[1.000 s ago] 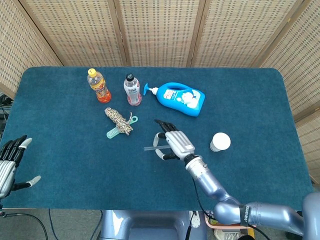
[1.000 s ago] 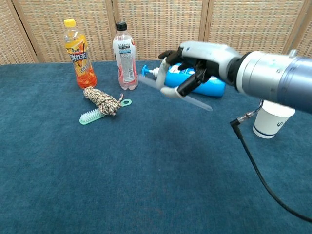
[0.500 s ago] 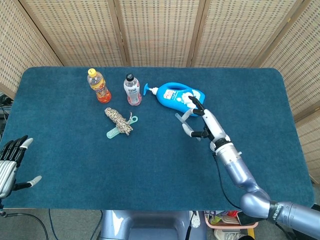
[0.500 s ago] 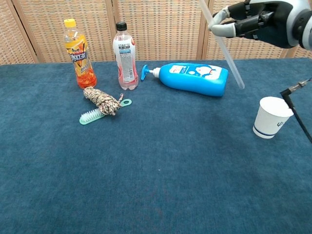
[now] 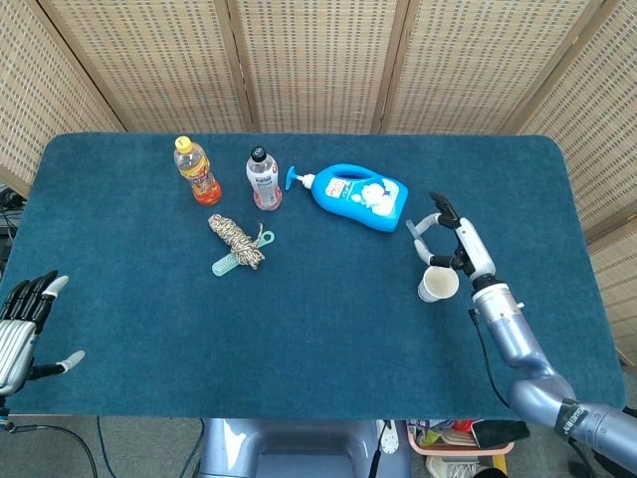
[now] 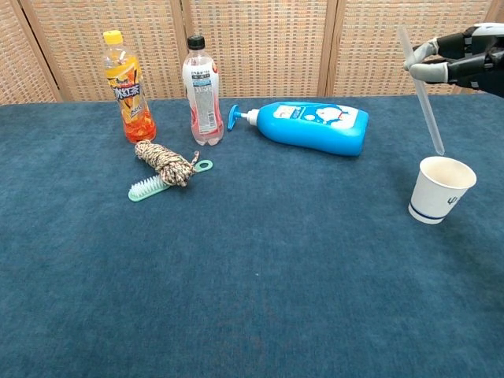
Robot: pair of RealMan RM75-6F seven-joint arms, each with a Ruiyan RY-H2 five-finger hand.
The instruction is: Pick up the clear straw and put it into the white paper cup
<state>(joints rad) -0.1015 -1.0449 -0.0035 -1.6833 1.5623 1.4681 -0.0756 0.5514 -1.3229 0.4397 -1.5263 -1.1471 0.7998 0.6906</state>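
Observation:
My right hand pinches the clear straw near its upper end. The straw hangs nearly upright, its lower tip just above the rim of the white paper cup. The cup stands upright on the blue cloth at the right, with a dark band near its base. In the head view the straw shows only faintly by the fingers above the cup. My left hand rests open at the table's near left edge, holding nothing.
A blue pump bottle lies on its side behind and left of the cup. Further left stand a pink-labelled water bottle and an orange drink bottle. A rope bundle lies on a green brush.
My right hand has carried the straw rightward from near the blue bottle to above the cup and turned it nearly upright. The left hand has stayed put.

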